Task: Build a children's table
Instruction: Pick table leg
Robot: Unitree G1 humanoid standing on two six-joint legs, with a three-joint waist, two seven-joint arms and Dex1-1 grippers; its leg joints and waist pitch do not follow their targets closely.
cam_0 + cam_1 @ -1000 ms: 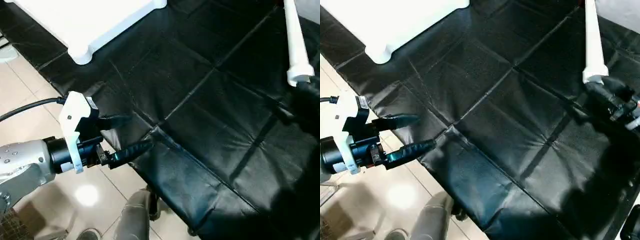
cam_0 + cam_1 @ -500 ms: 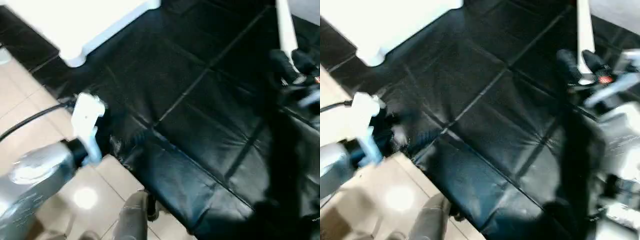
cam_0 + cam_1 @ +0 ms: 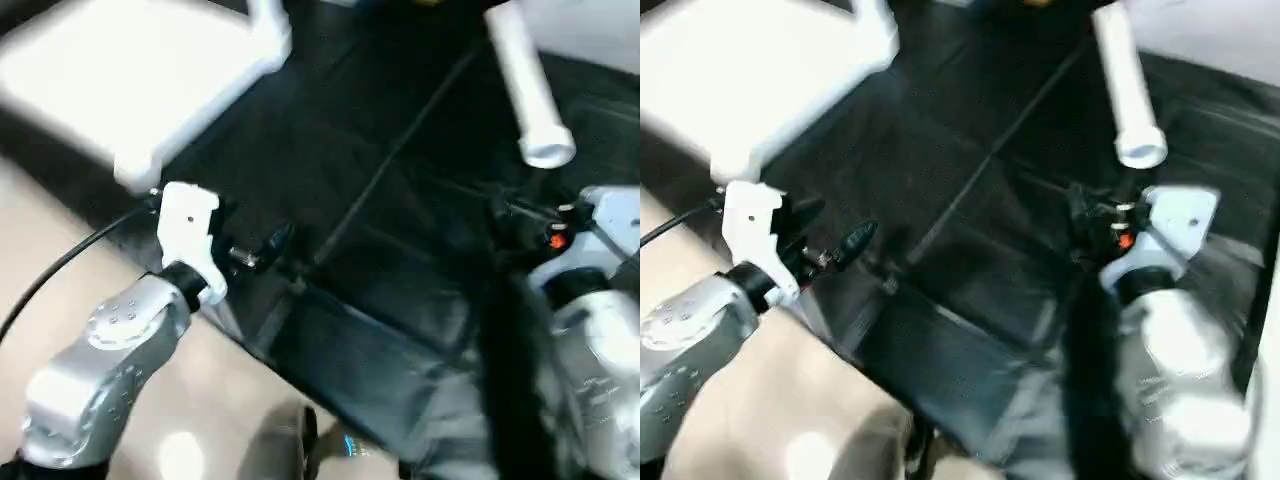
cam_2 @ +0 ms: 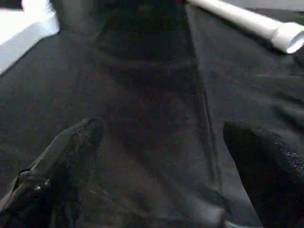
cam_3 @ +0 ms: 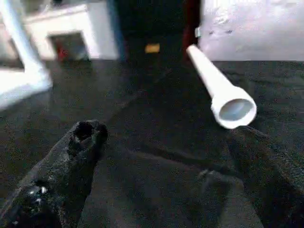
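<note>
Reach phase: both grippers empty, leg not yet picked up

Tabletop [image 3: 140,75] lies at the far left of the black-covered work surface [image 3: 400,260], white, one rounded corner toward the robot's left arm. One leg [image 3: 525,90] lies on the cover at the far right, its open flared end [image 5: 232,110] facing the robot. Another leg stands on the tabletop; others not identified in these frames.

Left gripper [image 3: 830,235]: fingers spread wide, nothing between them, hovering over the near left edge of the cover, just short of the tabletop corner. Left wrist view confirms: both fingertips [image 4: 71,142] stand far apart over bare black cover, the leg well beyond them.

Right gripper [image 5: 161,142]: jaws likewise wide apart and empty. Right wrist view looks almost straight at the open mouth of the leg, which sits near, ahead of the fingers and off to one side, not touching either one.

Judgement: early in the task, at least one leg already stands on the tabletop; the step in hand appears to be fetching a leg with the right arm.

Next move calls for: advance the right gripper until the fingers straddle the tube just behind the flared end, centre it, then close. Risk: the round tube may roll if one finger touches first.
</note>
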